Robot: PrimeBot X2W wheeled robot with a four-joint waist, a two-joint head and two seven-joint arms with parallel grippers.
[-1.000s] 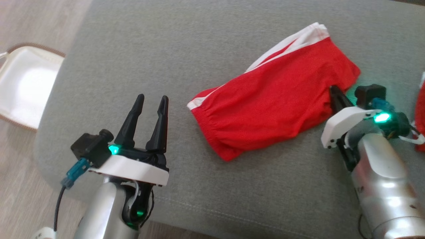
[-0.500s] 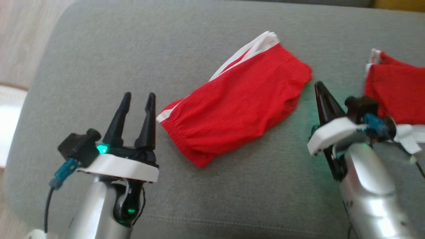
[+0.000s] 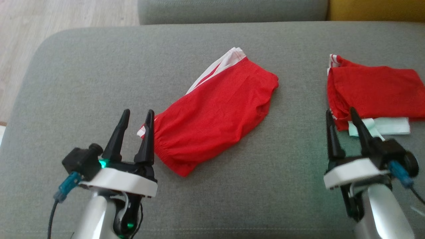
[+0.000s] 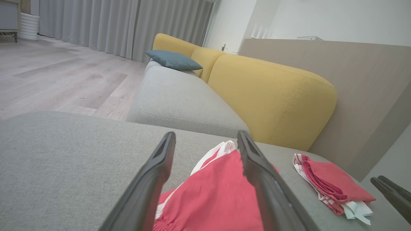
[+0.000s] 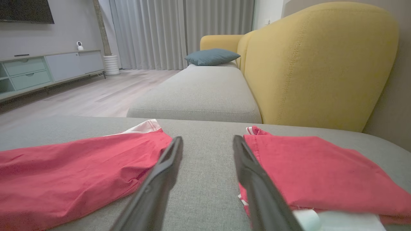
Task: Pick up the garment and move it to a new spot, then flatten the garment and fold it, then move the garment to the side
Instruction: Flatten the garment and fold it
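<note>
Since a second ago my right claw [image 3: 340, 112] has come off the red shorts [image 3: 215, 113] and parted, empty. Left claw [image 3: 138, 112] gapes beside their waistband. The shorts lie mid grey sofa seat [image 3: 83, 66], and another folded red garment [image 3: 372, 89] lies far right.
</note>
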